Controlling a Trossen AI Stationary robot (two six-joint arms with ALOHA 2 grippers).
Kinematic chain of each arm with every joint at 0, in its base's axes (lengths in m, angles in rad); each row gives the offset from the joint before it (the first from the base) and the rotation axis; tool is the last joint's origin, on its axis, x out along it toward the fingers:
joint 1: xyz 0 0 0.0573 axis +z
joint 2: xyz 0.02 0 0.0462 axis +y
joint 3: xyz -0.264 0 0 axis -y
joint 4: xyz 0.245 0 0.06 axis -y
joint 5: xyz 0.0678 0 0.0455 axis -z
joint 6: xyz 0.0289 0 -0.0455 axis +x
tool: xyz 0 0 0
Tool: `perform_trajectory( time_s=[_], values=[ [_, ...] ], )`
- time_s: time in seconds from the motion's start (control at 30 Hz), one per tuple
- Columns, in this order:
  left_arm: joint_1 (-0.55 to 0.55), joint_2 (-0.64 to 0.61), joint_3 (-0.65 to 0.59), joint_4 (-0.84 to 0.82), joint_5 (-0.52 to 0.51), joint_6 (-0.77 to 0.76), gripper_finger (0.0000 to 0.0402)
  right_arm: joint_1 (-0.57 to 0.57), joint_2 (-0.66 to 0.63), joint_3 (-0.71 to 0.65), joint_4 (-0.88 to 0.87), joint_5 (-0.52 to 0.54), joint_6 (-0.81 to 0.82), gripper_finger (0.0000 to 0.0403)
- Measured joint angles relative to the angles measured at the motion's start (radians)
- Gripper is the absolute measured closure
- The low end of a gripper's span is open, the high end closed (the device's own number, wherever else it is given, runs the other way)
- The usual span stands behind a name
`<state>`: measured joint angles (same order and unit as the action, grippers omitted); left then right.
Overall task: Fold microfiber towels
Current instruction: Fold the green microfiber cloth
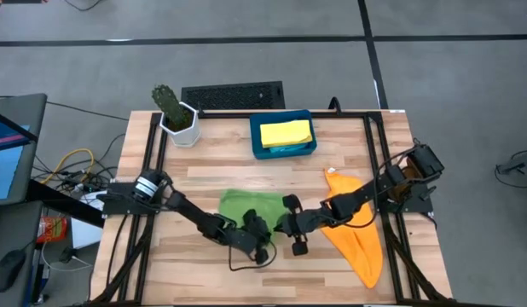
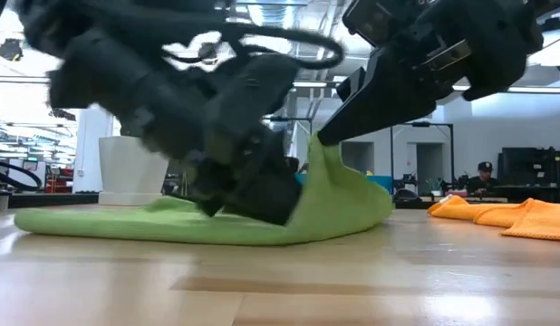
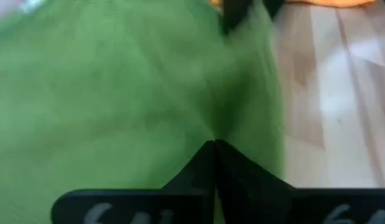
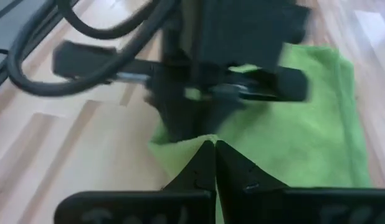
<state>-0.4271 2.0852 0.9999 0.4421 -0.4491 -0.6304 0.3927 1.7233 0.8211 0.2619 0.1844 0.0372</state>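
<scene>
At the near middle of the tabletop (image 1: 204, 264), left pincer (image 1: 262, 247) pressed closed on the near edge of the green towel (image 1: 246, 205), fingertips meeting in a point against the cloth in the left wrist view. Just beside it, right pincer (image 1: 291, 228) likewise pinched closed on the same green towel's near right corner, fingers (image 4: 205, 165) coming together on a peak of green fabric in the right wrist view. From table height, that corner lifted off the wood and curled upward under the right pincer, rest of the cloth lying flat and stretching away toward the left arm's side. Both dark arms reaching inward from opposite sides, nearly meeting over the near edge of the cloth.

Farther out, toward the right arm's side, orange towel (image 1: 357, 230) spread loosely on the wood, partly under the right arm, running toward the near right corner. Behind the green cloth, toward the far edge, dark-blue tray (image 1: 257, 147) holding a folded yellow towel (image 1: 286, 132), with a sliver of light blue towel (image 1: 289, 148) showing at its near side. To the far left corner, white pot with a cactus (image 1: 176, 115). Beyond the far edge, black keyboard (image 1: 232, 94) on the grey floor side. Across the room in the low view, a seated person (image 2: 484, 179) in a cap.
</scene>
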Motion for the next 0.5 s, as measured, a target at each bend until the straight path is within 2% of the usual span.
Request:
perform_trajectory(
  time_s=[0.17,0.27,0.5],
  values=[
    [0.067,0.017,0.044,-0.032,0.02,0.097,0.0402,0.019,0.0,0.0,-0.008,0.0,0.024,0.0376],
    [0.104,0.005,0.044,-0.048,0.08,0.108,0.0402,0.035,0.0,0.0,-0.008,0.0,0.024,0.0377],
    [0.113,-0.156,0.043,-0.22,0.113,0.162,0.0402,0.047,0.0,0.0,0.006,0.0,0.019,0.0378]
  ],
)
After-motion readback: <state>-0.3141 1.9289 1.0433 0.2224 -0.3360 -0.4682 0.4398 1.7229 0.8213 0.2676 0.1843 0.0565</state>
